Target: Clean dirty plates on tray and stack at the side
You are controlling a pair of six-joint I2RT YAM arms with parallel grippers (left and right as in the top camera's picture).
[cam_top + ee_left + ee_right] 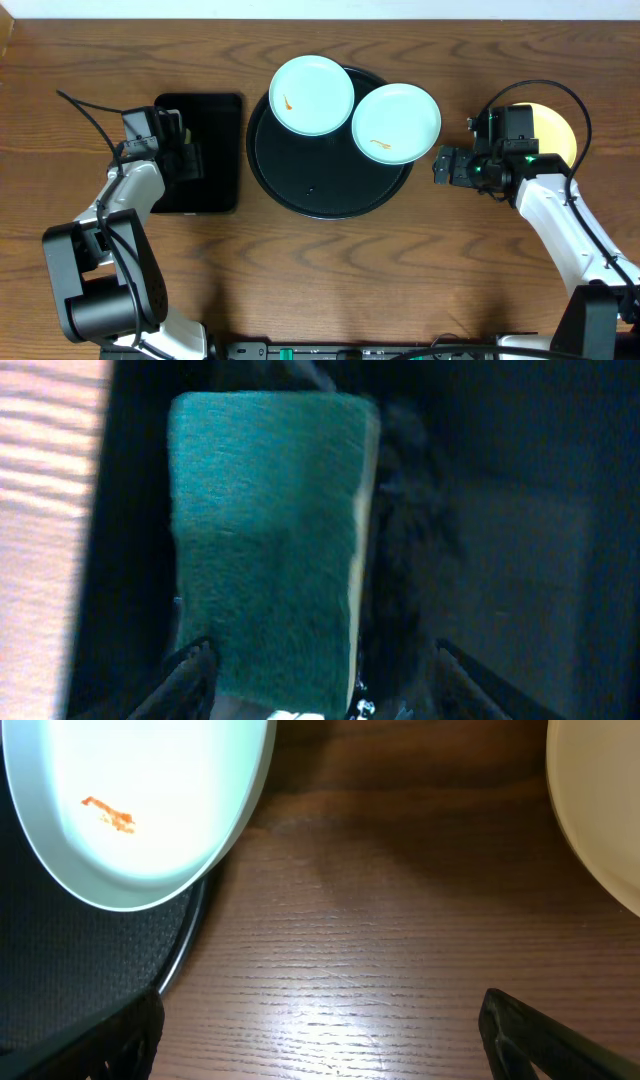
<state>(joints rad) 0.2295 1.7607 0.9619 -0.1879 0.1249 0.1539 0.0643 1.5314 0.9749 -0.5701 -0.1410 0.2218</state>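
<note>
Left gripper [320, 675] is down over the rectangular black tray [215, 110], and the green sponge [265, 540] sits between its jaws. The jaws are apart, one finger [190, 670] at the sponge's left edge, the other with a gap on the yellow-backed side. Nothing clamped yet.

The play, I'd say: centre on the sponge so both pads meet its long sides squarely, then squeeze across the foam, keeping the green scrub face free for wiping. Grip too near the end and it may twist.

On the round black tray [300, 195] sit one turquoise plate [312, 95] and another turquoise plate [396, 122], which hangs over the rim and shows an orange smear [107, 815]. Right gripper [320, 1030], jaws wide and empty, hovers above bare tabletop [380, 960] beside it. The yellow plate [560, 125] lies off the tray, partly hidden by the right arm.
</note>
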